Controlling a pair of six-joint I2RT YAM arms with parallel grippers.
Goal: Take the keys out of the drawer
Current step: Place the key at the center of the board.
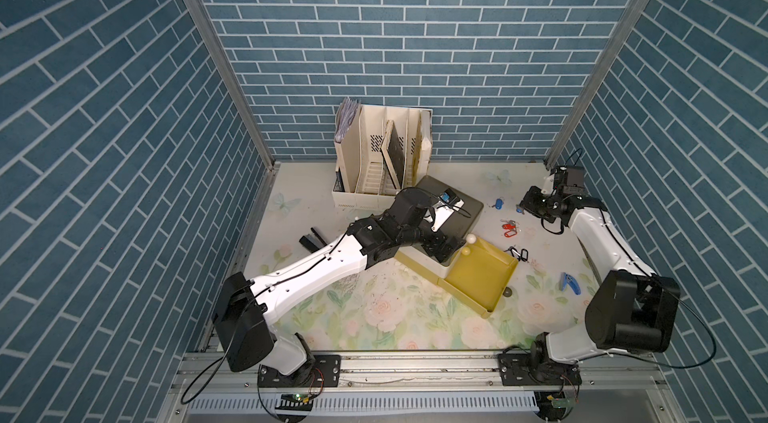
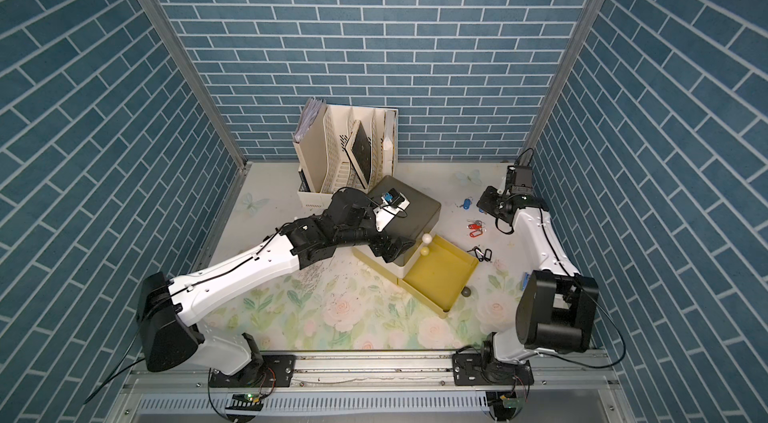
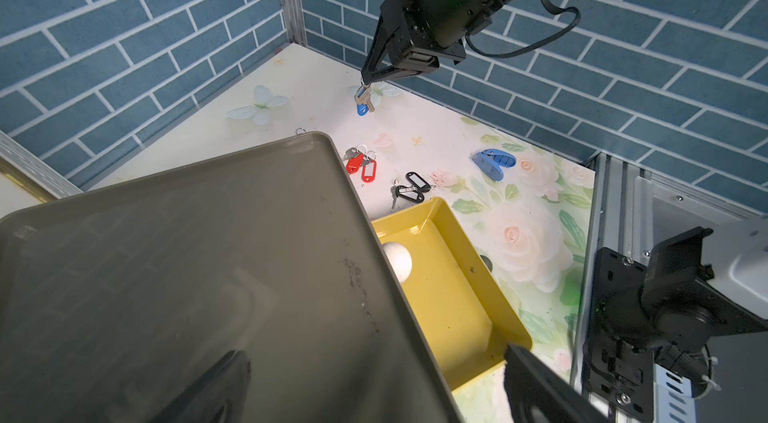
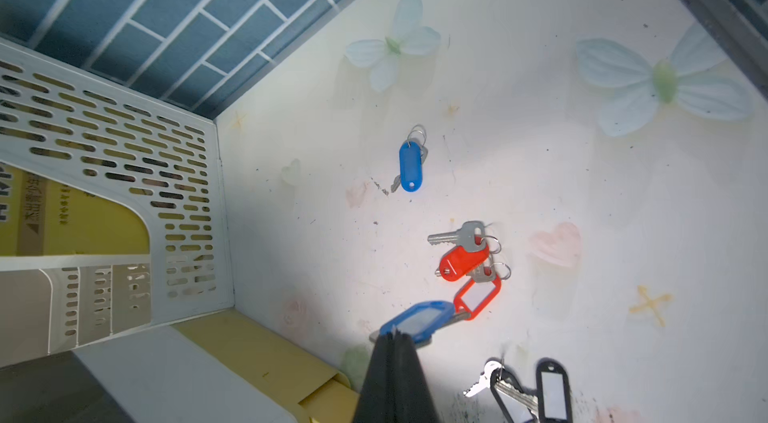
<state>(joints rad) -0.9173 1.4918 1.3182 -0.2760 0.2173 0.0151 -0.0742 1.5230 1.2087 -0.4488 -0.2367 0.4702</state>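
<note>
Keys (image 1: 509,229), floral tabletop (image 1: 374,317), seemingly brick-print walls (image 1: 415,46)

The left arm (image 1: 307,271) and right arm (image 1: 602,242) have white shells, black joints and thin black cables.

Robot test cell, staged office: blue brick-print wall panels (image 1: 415,46), aluminium frame posts (image 1: 216,57), floral-print tabletop (image 1: 374,317), cream perforated plastic file rack (image 1: 370,150).

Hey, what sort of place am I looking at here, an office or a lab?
Probably a lab robot cell dressed as a desk: brick-print wall panels on metal posts, two arms bolted to a rail, and a file organizer on a flowered tabletop.
</note>
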